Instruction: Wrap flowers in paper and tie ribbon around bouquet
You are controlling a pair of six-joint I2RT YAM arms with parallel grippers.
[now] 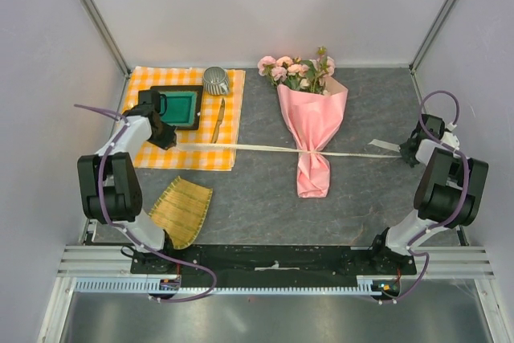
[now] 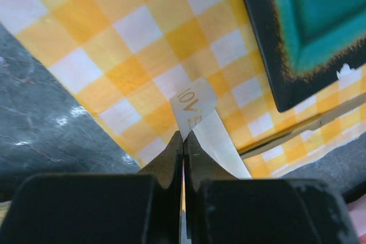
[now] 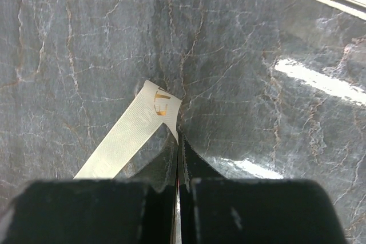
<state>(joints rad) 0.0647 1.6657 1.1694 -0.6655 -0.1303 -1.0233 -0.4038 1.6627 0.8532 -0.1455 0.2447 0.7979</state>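
both fully shut: my left hand [image 2: 183, 141] pinches one end of the ribbon [image 2: 214, 135] over the checked cloth [image 2: 114, 55], my right hand [image 3: 177, 141] pinches the other. it runs taut across the desk [image 1: 265, 198] through the cinched waist of the bouquet [image 1: 312, 130]. flowers [image 1: 293, 70] already wrapped in paper [image 1: 320, 106]; i reckon only a bow's left.

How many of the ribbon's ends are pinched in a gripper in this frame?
2. One end of the ribbon is in the left gripper, over the orange-checked cloth; the other is in the right gripper, over the grey table at right.
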